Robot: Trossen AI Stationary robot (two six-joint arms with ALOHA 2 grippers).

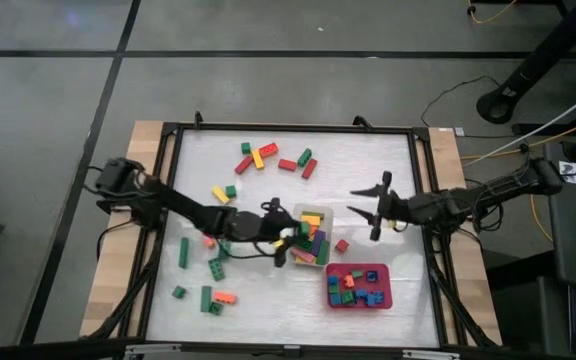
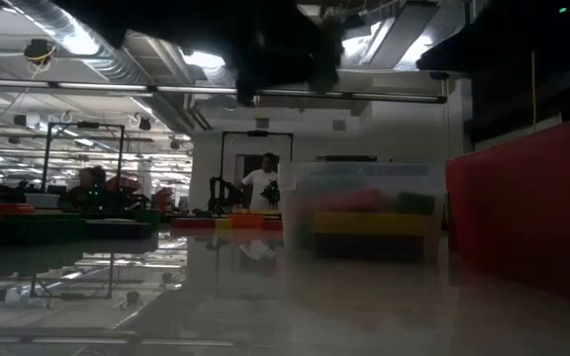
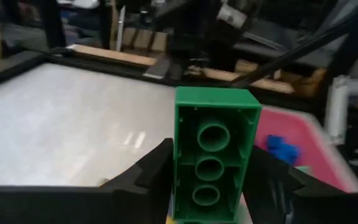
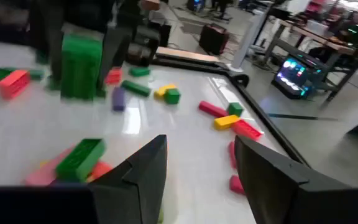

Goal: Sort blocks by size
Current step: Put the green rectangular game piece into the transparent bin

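Note:
My left gripper (image 1: pixel 280 240) is at the left side of the clear tub (image 1: pixel 315 235) and is shut on a long green brick (image 3: pixel 215 155), which the right wrist view shows as an upright green brick (image 4: pixel 79 65). My right gripper (image 1: pixel 371 215) hangs open to the right of the tub, with nothing between its fingers (image 4: pixel 148 168). The tub holds several bricks, and so does the red tray (image 1: pixel 358 285). Loose blocks lie flat on the table at the far middle (image 1: pixel 268 158) and near left (image 1: pixel 203 270). My left gripper pinches the green brick's two long sides (image 3: pixel 178 168) between its two fingers. The fingers come nearly level from the table's left and lie across the brick. The brick stands upright in the hold, its hollow underside toward the wrist, lifted clear of the table.
A black frame (image 1: pixel 168 200) borders the white table top. The red tray (image 3: pixel 291 140) stands just near-right of the tub. One red brick (image 1: pixel 341 245) lies between the tub and my right gripper. A person stands far off in the room (image 2: pixel 262 183).

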